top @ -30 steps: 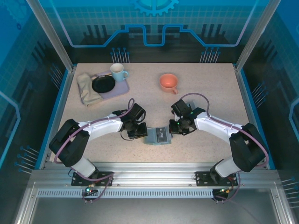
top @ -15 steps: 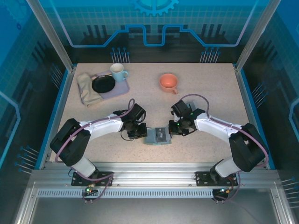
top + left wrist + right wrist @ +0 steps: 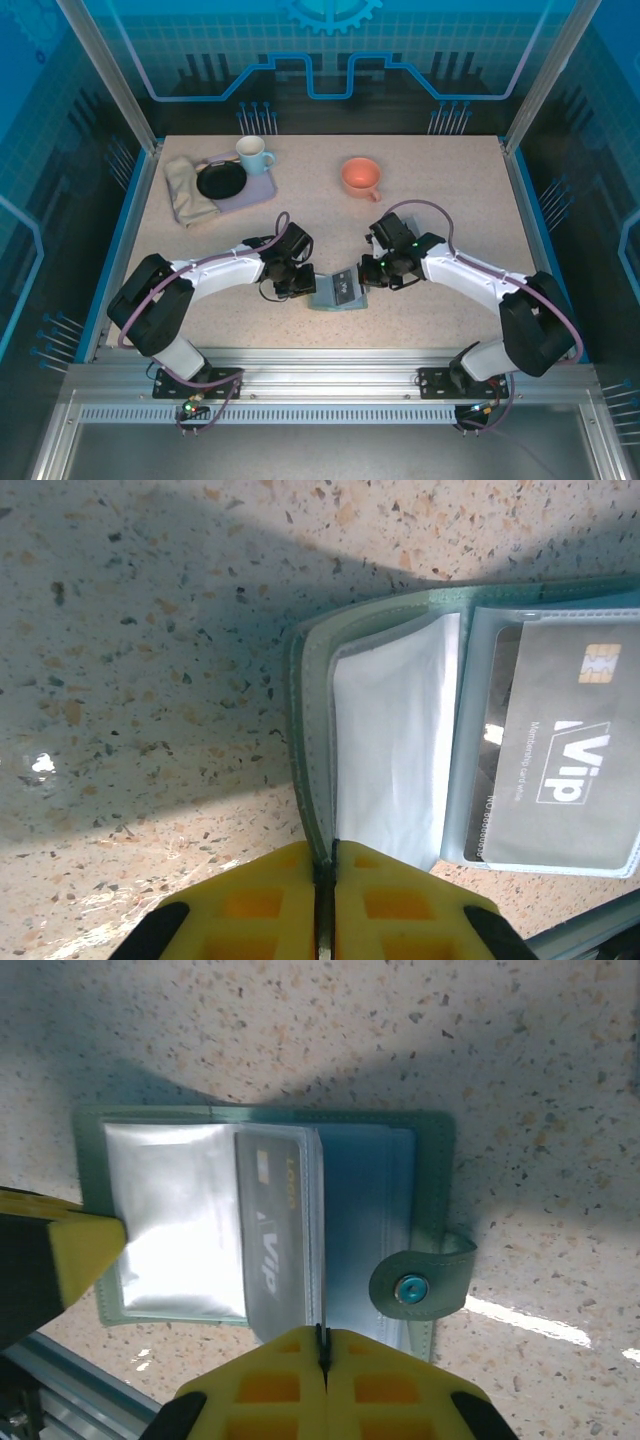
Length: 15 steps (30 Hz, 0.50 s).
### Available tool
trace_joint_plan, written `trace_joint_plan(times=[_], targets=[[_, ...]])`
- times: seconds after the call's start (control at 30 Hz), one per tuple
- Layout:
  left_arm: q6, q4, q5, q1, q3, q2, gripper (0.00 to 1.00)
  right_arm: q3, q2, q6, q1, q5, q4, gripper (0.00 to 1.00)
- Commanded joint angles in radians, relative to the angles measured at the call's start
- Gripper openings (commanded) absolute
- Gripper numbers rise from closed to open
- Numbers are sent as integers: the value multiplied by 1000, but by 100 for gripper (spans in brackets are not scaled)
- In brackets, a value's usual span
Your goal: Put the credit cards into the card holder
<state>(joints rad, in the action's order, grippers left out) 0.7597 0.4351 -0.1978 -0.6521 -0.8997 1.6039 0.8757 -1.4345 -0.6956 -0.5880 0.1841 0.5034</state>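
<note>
The grey-green card holder (image 3: 337,291) lies open on the table between my two grippers, its clear sleeves showing. In the left wrist view my left gripper (image 3: 325,852) is shut on the left edge of the card holder's (image 3: 312,730) green cover. A grey credit card (image 3: 565,760) marked VIP sits in a sleeve to the right. In the right wrist view my right gripper (image 3: 322,1335) is shut on a thin clear sleeve leaf of the card holder (image 3: 430,1160), right beside the grey credit card (image 3: 270,1230). The snap tab (image 3: 420,1285) sticks out to the right.
An orange cup (image 3: 360,177) stands behind the holder. At the back left a lavender tray (image 3: 262,188) carries a black plate (image 3: 222,181) and a pale mug (image 3: 253,154), with a beige cloth (image 3: 186,190) beside it. The table's near edge lies just below the holder.
My right gripper has shifted slightly to the left, tipping the holder's right leaf up a little. The left gripper has kept its hold and place.
</note>
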Motion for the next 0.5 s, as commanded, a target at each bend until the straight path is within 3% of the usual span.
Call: trace_joint_plan(times=[0.0,0.27,0.47], targets=[[3,-5,8,-7,14,23,12,-2,22,-17,12,32,-4,6],[16,-30,9,-9,30,14,12,-2,-17,-42,-6,171,-113,7],[33,-47,24,-9,46,8,11,37,-113,-71,-66,155,-160,7]])
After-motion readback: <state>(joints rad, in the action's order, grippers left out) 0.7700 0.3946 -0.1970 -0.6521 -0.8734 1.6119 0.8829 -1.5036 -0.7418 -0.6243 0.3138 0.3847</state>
